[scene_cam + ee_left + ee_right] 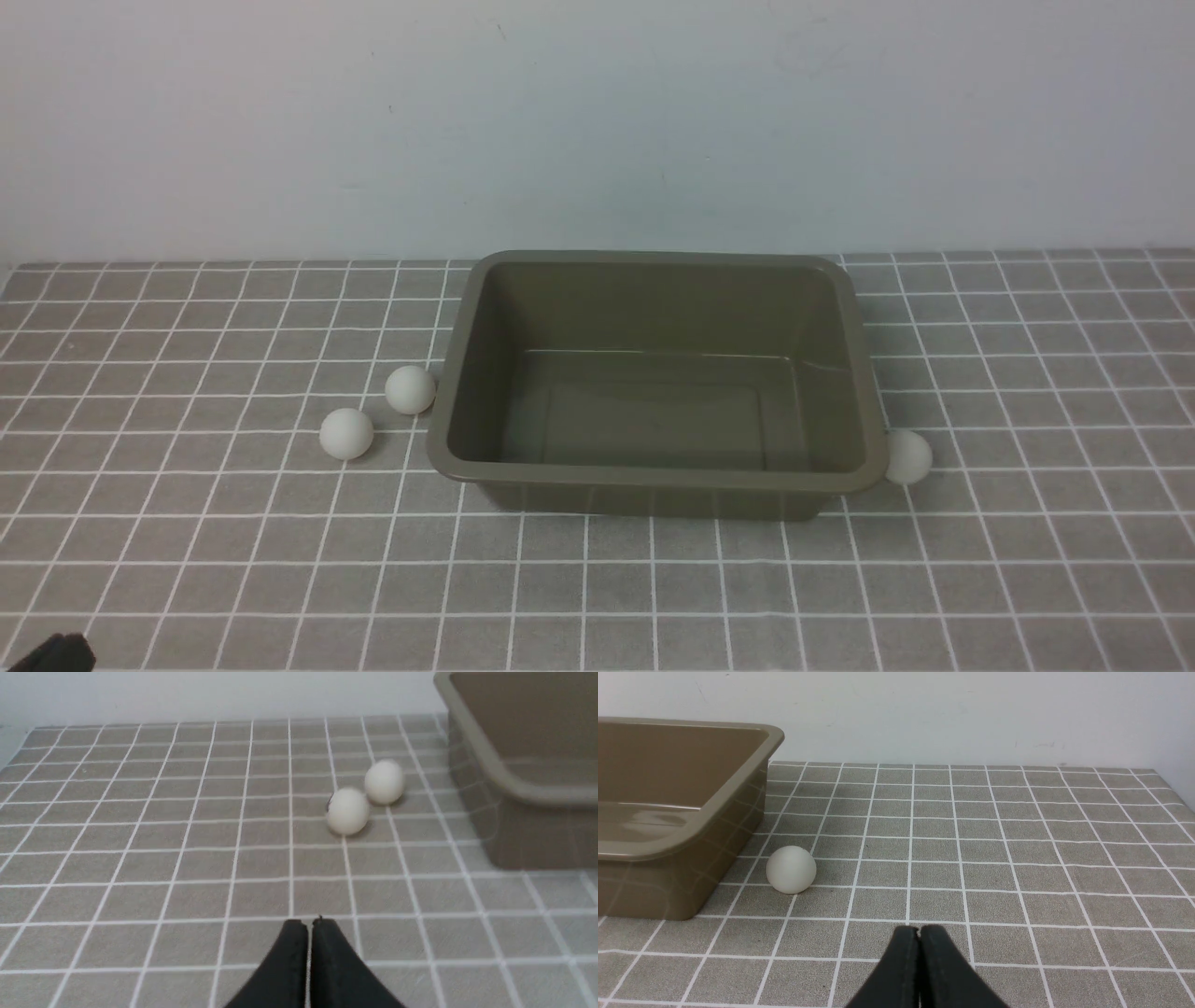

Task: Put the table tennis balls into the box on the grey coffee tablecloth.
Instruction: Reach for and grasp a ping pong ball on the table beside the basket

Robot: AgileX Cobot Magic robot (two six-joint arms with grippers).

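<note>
The olive-brown box (658, 478) stands empty on the grey checked tablecloth (187, 560). Two white balls lie left of it: one (410, 389) close to its wall, one (346, 434) a little nearer and further left. A third ball (907, 456) touches the box's right front corner. In the left wrist view my left gripper (309, 924) is shut and empty, short of the two balls (347, 811) (384, 781). In the right wrist view my right gripper (919, 929) is shut and empty, short of the third ball (790, 869) beside the box (686, 830).
A plain pale wall (597, 121) rises behind the cloth's far edge. A dark bit of my left arm (56, 655) shows at the front view's lower left corner. The right arm does not show in the front view.
</note>
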